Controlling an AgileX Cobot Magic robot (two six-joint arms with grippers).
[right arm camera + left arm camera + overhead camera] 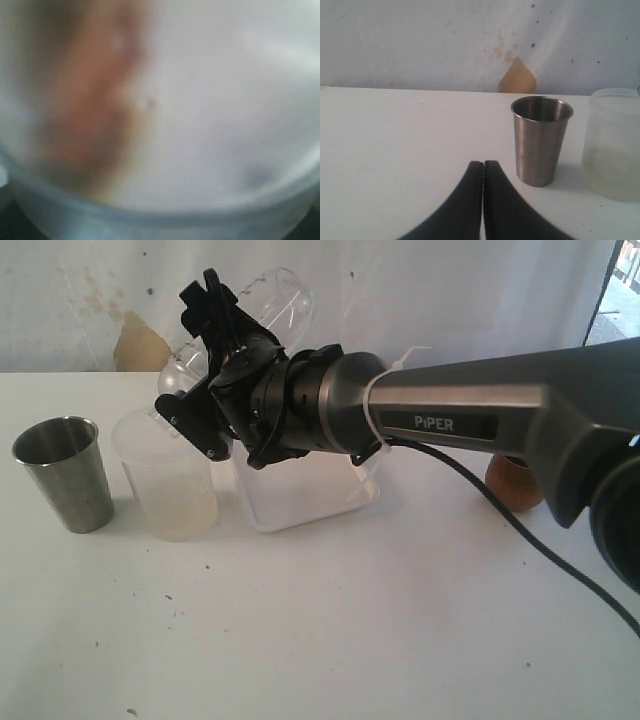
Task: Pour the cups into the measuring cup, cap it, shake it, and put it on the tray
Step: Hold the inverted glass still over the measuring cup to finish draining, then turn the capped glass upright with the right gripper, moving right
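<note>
My right gripper (205, 358) reaches in from the right and has its jaws wide apart on the clear measuring cup (280, 300), holding it tilted in the air at the back of the table. In the right wrist view only blurred clear plastic shows, very close. The steel tumbler (65, 472) stands upright at the left, also seen as the tumbler (541, 145) just ahead of my left gripper (483, 162), which is shut and empty. The brown wooden cup (515, 483) sits behind the right arm. The white tray (310, 502) lies under the right wrist.
A frosted translucent cup (170, 480) stands upright between the steel tumbler and the tray, directly below the held cup; it is the frosted cup (615, 145) at the edge of the left wrist view. A white stained backdrop closes the far side.
</note>
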